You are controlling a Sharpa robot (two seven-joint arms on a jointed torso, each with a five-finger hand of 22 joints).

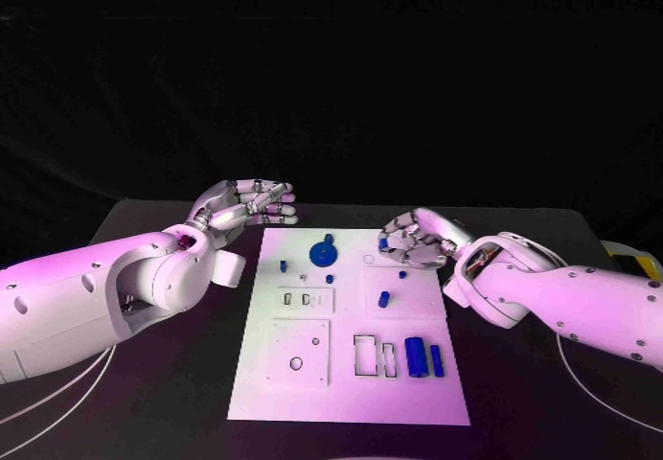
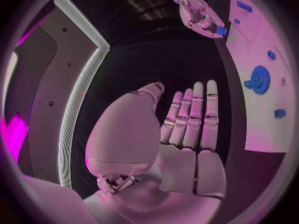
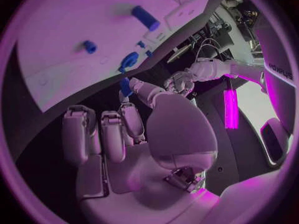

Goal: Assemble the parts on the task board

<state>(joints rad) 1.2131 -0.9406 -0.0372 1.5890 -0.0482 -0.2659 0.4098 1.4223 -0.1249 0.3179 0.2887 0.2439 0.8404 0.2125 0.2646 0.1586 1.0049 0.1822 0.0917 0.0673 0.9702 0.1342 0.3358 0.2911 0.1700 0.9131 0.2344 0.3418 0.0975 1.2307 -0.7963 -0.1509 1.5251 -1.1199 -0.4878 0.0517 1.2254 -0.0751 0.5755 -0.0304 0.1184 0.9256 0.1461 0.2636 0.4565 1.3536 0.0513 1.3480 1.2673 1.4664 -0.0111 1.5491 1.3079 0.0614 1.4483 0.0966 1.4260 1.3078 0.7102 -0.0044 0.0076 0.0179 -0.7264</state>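
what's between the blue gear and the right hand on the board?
In the head view, between the blue gear and the right hand lies bare white task board with one small circle outline. The hand pinches a small blue part.

Light: dim overall, pink-magenta wash across the scene.
Background: near-black beyond the table [image 1: 152, 216], detail lost.
Brightest area: task board [image 1: 346, 374], glowing pale against the dark top.
Glare: soft sheen on the left hand [image 1: 249, 203] and right hand [image 1: 415, 240]; vivid magenta strip in right wrist view.
Distortion: wrist views circular, straight edges bowed, rims darkened.
Focus: near palms slightly soft, small blue parts [image 1: 422, 357] grainy.
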